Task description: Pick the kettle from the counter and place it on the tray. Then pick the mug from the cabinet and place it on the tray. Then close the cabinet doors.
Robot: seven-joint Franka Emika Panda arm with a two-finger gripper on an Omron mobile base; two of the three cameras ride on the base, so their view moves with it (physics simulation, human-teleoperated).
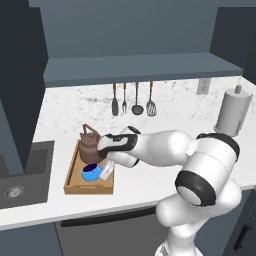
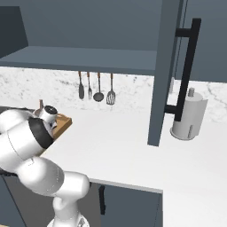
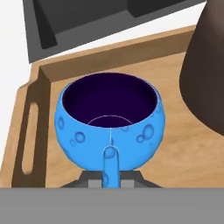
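The gripper (image 1: 102, 171) is closed on the handle of the mug (image 1: 91, 172), which sits upright on the tray (image 1: 75, 186) directly ahead of the fingers. The kettle (image 1: 90, 144) stands on the same tray just beside the mug, on the counter (image 1: 150, 180) near the sink (image 1: 20, 175).

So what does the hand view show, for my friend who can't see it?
A bright blue mug sits upright in a wooden tray, its handle pointing at the camera and pinched by the gripper. The dark brown kettle stands beside it in the same tray, and a dark sink lies beyond the tray's rim.
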